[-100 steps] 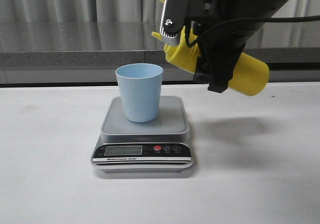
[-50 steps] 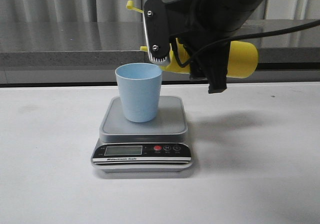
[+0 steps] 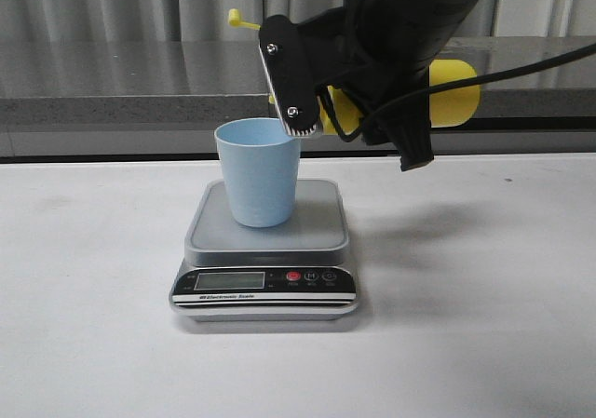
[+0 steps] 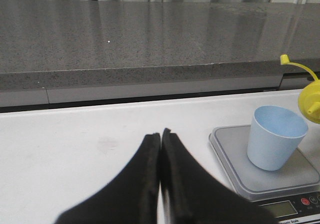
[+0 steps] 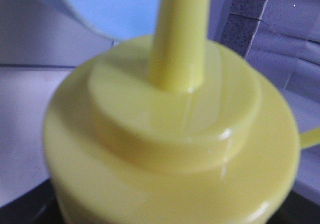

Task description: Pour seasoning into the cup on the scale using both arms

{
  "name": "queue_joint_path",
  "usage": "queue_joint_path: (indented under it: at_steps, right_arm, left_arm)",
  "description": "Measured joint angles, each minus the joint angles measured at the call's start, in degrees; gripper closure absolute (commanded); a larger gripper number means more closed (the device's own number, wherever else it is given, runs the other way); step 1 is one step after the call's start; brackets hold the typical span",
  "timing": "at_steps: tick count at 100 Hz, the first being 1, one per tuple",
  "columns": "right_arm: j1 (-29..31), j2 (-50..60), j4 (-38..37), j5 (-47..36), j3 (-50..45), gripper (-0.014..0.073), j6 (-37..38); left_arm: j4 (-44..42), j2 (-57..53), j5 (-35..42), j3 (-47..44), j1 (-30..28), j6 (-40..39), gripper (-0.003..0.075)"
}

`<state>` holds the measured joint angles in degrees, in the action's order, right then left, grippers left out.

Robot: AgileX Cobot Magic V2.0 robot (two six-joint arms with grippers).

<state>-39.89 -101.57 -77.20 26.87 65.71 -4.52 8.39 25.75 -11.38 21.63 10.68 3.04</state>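
Observation:
The yellow seasoning bottle (image 3: 453, 93) lies about level in the air, with my right gripper (image 3: 328, 94) shut on it and its arm hiding most of the body. The bottle's cap strap (image 3: 238, 17) sticks out to the upper left. In the right wrist view the bottle's shoulder (image 5: 170, 134) fills the frame and its nozzle (image 5: 181, 34) points at the pale blue cup (image 5: 120, 7). The cup (image 3: 260, 171) stands upright on the scale (image 3: 265, 250). My left gripper (image 4: 161, 134) is shut on nothing, high over the table, left of the scale (image 4: 232, 156) and cup (image 4: 275, 139).
A grey stone ledge (image 3: 112, 87) runs along the back of the white table (image 3: 93, 325), with a curtain behind it. The scale's display and red button (image 3: 293, 276) face the front edge.
The right arm has swung the bottle left and levelled it from a nozzle-up tilt. Its nozzle end now sits by the cup's rim. Cup and scale have not moved.

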Motion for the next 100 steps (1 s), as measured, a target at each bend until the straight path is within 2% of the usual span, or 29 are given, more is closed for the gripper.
queue_joint_path:
  at_steps: [29, 49, 63, 100]
  right_arm:
    - [0.0, 0.0, -0.7, 1.4, 0.0, 0.0362, 0.4]
    - [0.0, 0.0, -0.7, 1.5, 0.0, 0.0363, 7.0]
    - [0.0, 0.0, -0.7, 1.5, 0.0, 0.0386, 15.0]
    - [1.3, 6.3, -0.7, 1.4, 0.0, 0.0394, 46.3]
  left_arm:
    - [0.0, 0.0, 0.0, 0.0, 0.0, 0.0, 0.0740]
    - [0.0, 0.0, 0.0, 0.0, 0.0, 0.0, 0.0740]
    - [0.0, 0.0, 0.0, 0.0, 0.0, 0.0, 0.0740]
    - [0.1, 0.0, 0.0, 0.0, 0.0, 0.0, 0.0740]
